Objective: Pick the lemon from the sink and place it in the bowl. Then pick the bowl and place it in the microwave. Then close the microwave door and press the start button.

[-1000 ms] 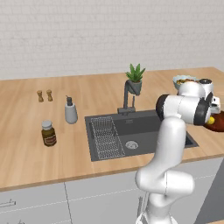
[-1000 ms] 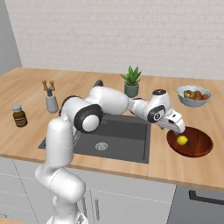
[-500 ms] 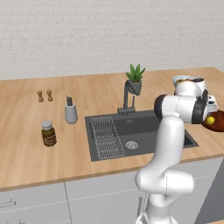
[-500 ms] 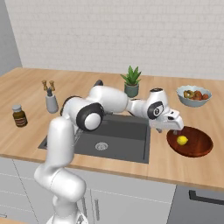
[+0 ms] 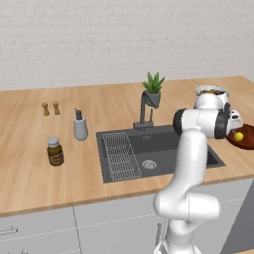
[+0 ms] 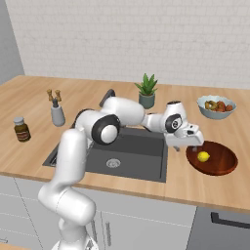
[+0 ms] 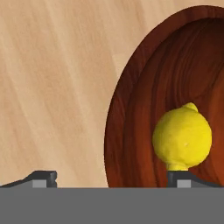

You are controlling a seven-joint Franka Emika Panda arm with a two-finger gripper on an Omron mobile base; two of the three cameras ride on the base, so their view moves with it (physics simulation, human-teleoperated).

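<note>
Lemon [image 7: 182, 136] resting in bowl [image 7: 144, 109]. Gripper [image 6: 191, 142] spread wide, empty, above bowl's near-sink rim; rim sits between fingertips [image 7: 43, 177], ready for grasp.

The bowl [image 5: 246, 140] is cut off by the left base view's edge.

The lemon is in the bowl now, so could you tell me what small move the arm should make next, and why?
Probably lower the gripper so the open jaws straddle the bowl's near rim. The lemon already lies inside the bowl, free of the jaws, and in the hand view the rim runs between the two fingertips, so the bowl is next to be grasped.
</note>
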